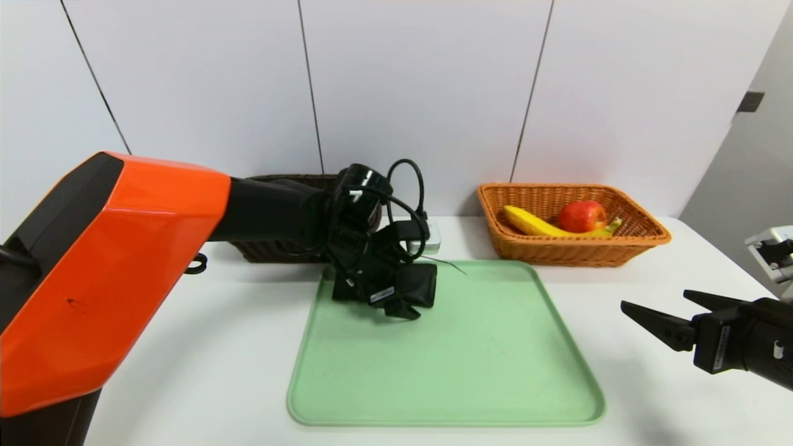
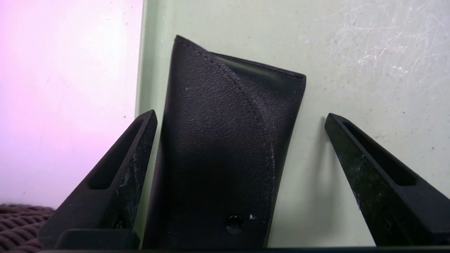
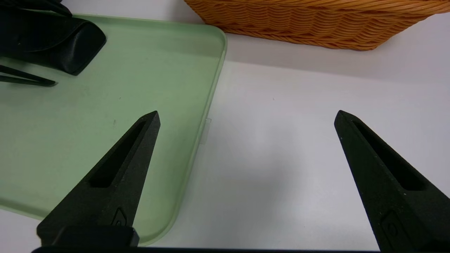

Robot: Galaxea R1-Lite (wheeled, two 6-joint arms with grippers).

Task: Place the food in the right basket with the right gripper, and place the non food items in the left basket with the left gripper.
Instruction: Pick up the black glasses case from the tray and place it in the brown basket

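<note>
A black flat pouch (image 1: 422, 282) lies at the far left of the green tray (image 1: 464, 371). My left gripper (image 1: 396, 297) is lowered over it and open. In the left wrist view the pouch (image 2: 225, 147) sits between the spread fingers of that gripper (image 2: 240, 116), close to one finger and with a gap to the other. The yellow banana (image 1: 533, 224) and the red apple (image 1: 581, 215) lie in the orange-tan right basket (image 1: 644, 238). My right gripper (image 1: 654, 298) hovers open and empty over the table right of the tray. The dark brown left basket (image 1: 260, 251) is mostly hidden behind my left arm.
Both baskets stand at the back of the white table against the wall. The right wrist view shows the tray's edge (image 3: 211, 105) under one finger of my right gripper (image 3: 246, 113), with the right basket's wall (image 3: 316, 24) beyond. A corner of the left basket (image 2: 17, 225) shows beside my left finger.
</note>
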